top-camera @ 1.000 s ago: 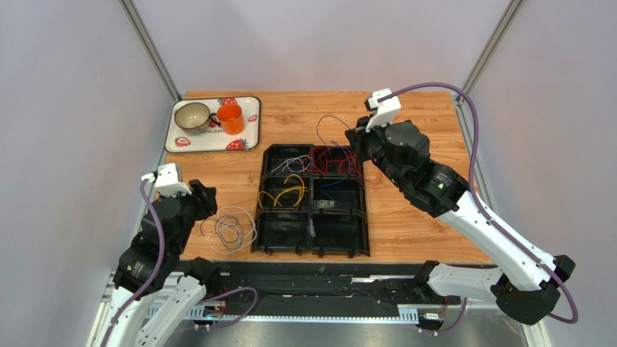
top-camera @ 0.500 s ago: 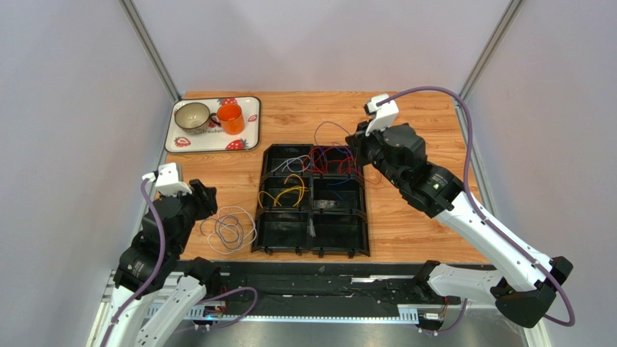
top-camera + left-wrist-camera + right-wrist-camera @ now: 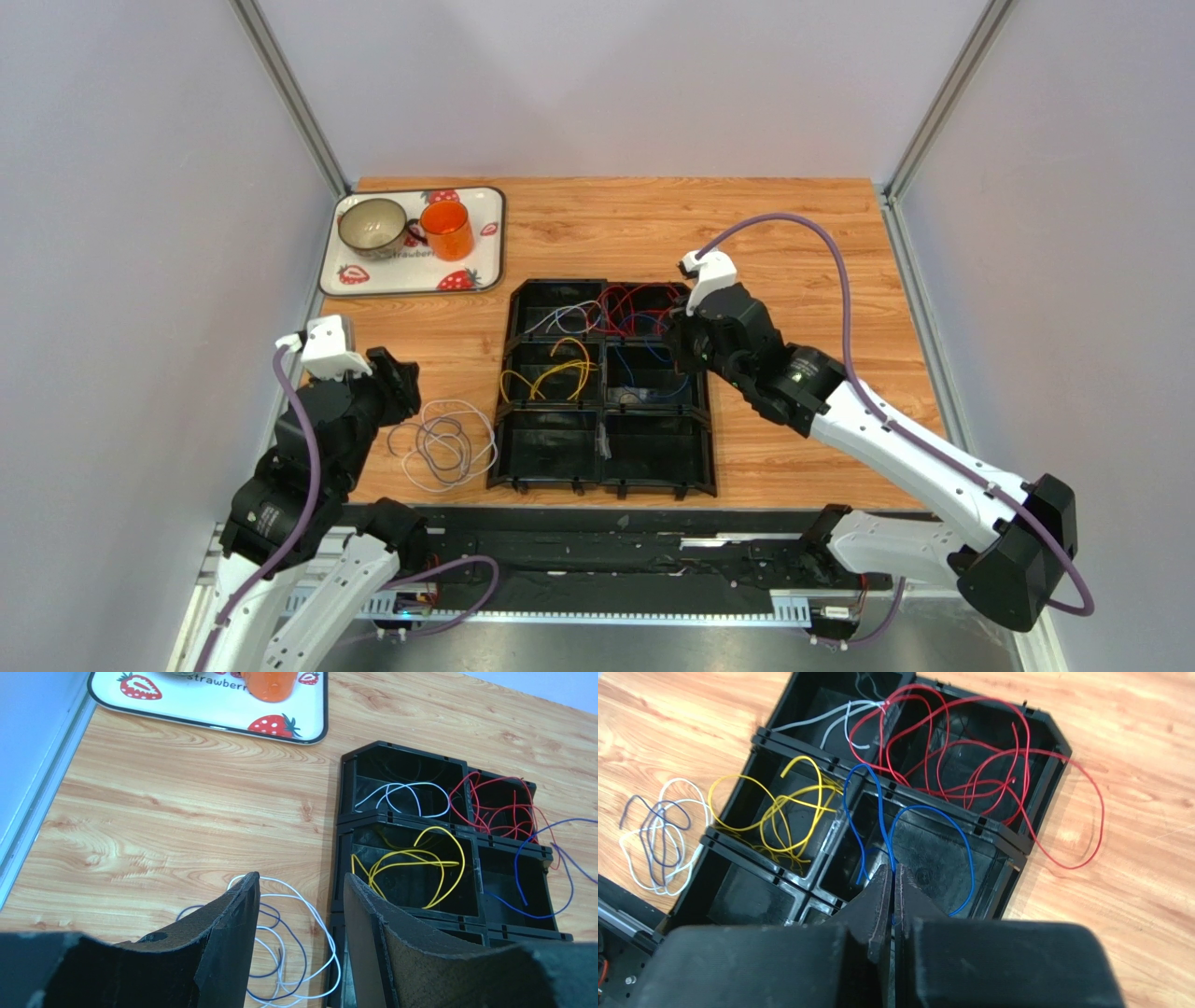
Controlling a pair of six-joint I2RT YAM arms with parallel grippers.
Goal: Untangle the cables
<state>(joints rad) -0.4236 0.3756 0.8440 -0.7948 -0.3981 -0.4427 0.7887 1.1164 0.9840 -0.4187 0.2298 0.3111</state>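
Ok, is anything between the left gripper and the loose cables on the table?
Nothing visible. The left gripper, jaws open, points out above the loose cables; the black organizer sits beside them, off the path.

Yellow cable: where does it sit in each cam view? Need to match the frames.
Top external: yellow cable in the middle-left compartment of the black tray, near picture centre.
Left wrist: right of centre, same compartment.
Right wrist: left of centre, up-left of the right claw, which is shut on the blue cable.
Shared landmark: the red cable, in the far-right compartment, diagonal to the yellow one.
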